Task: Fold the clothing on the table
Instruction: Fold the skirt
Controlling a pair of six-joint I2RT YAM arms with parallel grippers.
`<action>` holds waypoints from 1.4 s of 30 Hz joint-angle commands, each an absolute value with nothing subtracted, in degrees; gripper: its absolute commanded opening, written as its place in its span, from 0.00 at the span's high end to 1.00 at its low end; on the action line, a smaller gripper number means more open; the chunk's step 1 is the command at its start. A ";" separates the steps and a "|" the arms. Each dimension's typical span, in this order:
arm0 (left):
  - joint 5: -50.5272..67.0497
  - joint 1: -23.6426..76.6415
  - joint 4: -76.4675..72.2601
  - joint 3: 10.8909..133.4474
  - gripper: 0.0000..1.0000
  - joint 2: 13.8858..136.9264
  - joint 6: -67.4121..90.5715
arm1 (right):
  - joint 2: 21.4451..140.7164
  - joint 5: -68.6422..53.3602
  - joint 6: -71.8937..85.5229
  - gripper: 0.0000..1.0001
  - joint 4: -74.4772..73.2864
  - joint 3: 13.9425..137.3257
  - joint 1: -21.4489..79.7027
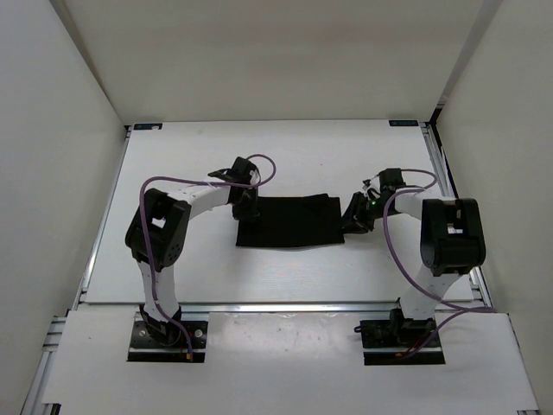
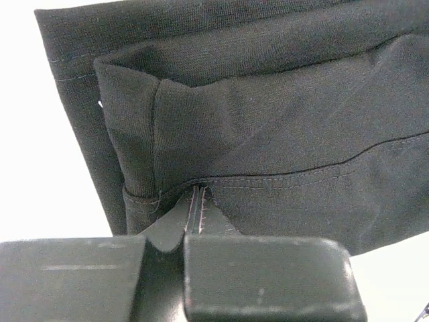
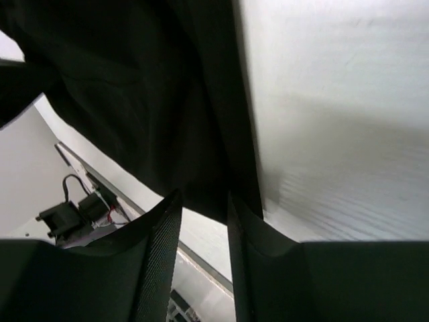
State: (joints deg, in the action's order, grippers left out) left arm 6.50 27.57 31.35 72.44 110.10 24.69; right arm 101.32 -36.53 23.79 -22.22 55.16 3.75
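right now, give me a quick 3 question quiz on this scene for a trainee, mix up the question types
1. True or false: the left gripper is shut on a stitched seam of the clothing.
2. Seen from the top camera, which end of the clothing is the right gripper at? A: the near edge. B: the right end. C: the left end.
3. Fill in: the right gripper's jaws stand ____.

Key: 1 true; 2 B; 3 open
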 commanded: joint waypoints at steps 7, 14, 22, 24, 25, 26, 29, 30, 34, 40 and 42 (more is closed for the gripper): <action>5.98 26.90 31.11 71.46 1.00 107.84 24.70 | 97.92 -40.61 25.66 1.00 -19.86 51.60 6.41; 5.63 26.54 30.85 70.93 1.00 107.58 24.96 | 85.97 -34.19 25.93 1.00 -26.79 47.82 7.13; 5.89 26.46 31.29 71.90 1.00 108.19 24.61 | 80.68 -33.49 24.70 1.00 -29.18 37.63 5.54; 5.71 26.02 31.38 71.90 1.00 108.37 24.70 | 79.80 -33.05 24.96 1.00 -29.53 36.31 5.27; 5.97 26.28 31.55 71.98 1.00 108.28 24.52 | 79.02 -32.61 24.79 1.00 -29.79 35.60 5.10; 5.80 26.28 31.29 71.90 1.00 108.02 24.52 | 78.93 -32.78 24.61 1.00 -30.32 35.60 5.27; 5.45 26.11 31.11 71.19 1.00 107.75 24.52 | 78.75 -31.82 23.82 0.94 -33.31 36.56 5.45; 5.80 26.36 31.11 71.10 1.00 107.67 24.70 | 78.84 -30.16 23.56 0.89 -35.92 37.17 5.97; 5.71 26.54 30.94 70.85 1.00 107.05 24.87 | 77.52 -18.49 24.34 0.77 -44.45 44.36 7.91; 6.85 26.54 30.24 70.92 1.00 106.35 25.31 | 79.79 -17.65 25.40 0.56 -41.24 52.82 6.95; 7.03 26.72 30.67 70.84 1.00 106.44 25.22 | 82.08 -17.32 25.14 0.56 -38.59 53.35 7.47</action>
